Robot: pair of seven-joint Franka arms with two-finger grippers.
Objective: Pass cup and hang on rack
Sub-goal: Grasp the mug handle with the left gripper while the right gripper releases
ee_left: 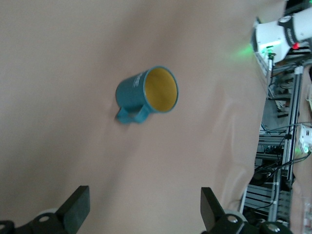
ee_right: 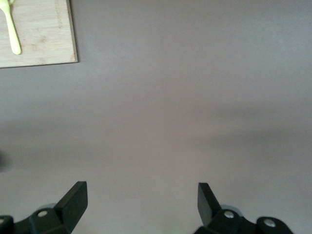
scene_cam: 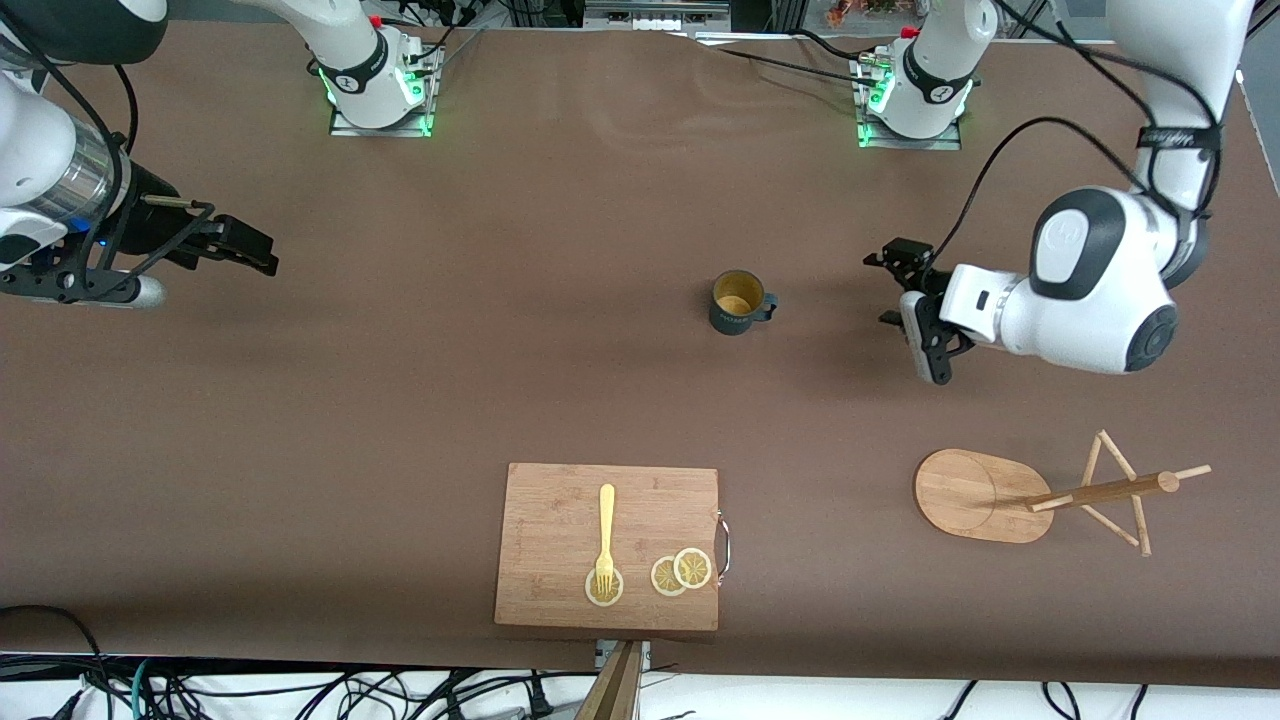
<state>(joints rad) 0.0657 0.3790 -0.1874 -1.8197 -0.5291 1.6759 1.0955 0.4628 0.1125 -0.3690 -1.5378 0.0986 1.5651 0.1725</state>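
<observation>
The dark teal cup stands upright on the brown table near its middle, handle toward the left arm's end. In the left wrist view the cup shows its yellow inside. My left gripper is open and empty, well above the table on the cup's handle side with a gap between; its own view shows it too. The bamboo rack stands nearer the front camera, toward the left arm's end, with pole and pegs. My right gripper is open and empty at the right arm's end, and its own view shows it open.
A rectangular bamboo cutting board lies near the table's front edge with a yellow fork and lemon slices on it. A corner of the board shows in the right wrist view.
</observation>
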